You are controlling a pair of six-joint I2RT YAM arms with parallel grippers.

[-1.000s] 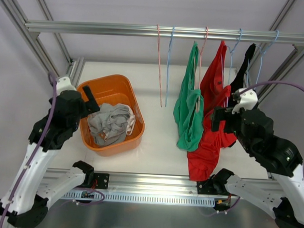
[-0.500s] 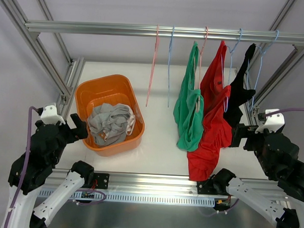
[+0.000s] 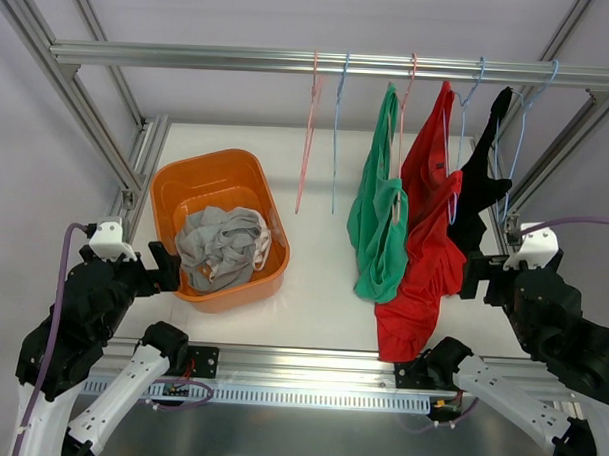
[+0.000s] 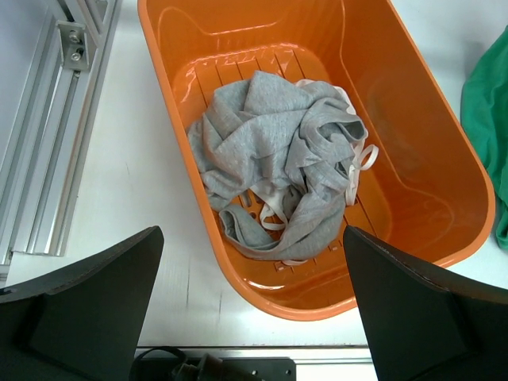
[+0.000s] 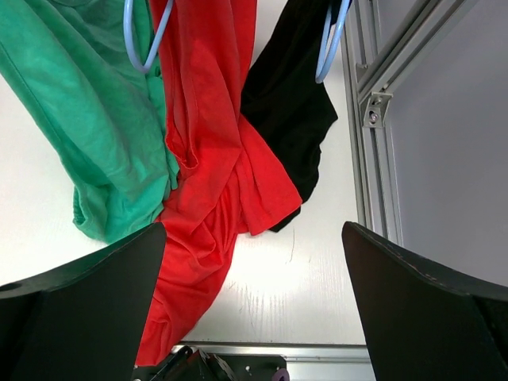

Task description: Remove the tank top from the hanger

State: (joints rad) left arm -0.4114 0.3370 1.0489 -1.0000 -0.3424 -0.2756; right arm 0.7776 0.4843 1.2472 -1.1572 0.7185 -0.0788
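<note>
Layout: bin sitting left, hanging stuff right.

Bin (image 3: 211, 180) is sitting on the table (image 3: 323, 279) at the left, with a crumpled garment (image 3: 222, 247) lying inside. The rail (image 3: 190, 57) is running overhead at the back. Two bare hangers (image 3: 306, 138) are hanging mid-rail. Right of them, side by side, are hanging the left tank top (image 3: 380, 226), middle tank top (image 3: 423, 262) and right tank top (image 3: 478, 189).

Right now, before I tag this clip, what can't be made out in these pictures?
Overhead view: the black top is partly hidden behind the red top.
Left wrist view: the right edge cuts off the green top; the grey clothes cover part of the floor of the tub.
Right wrist view: the rail lies beyond the top edge.
</note>
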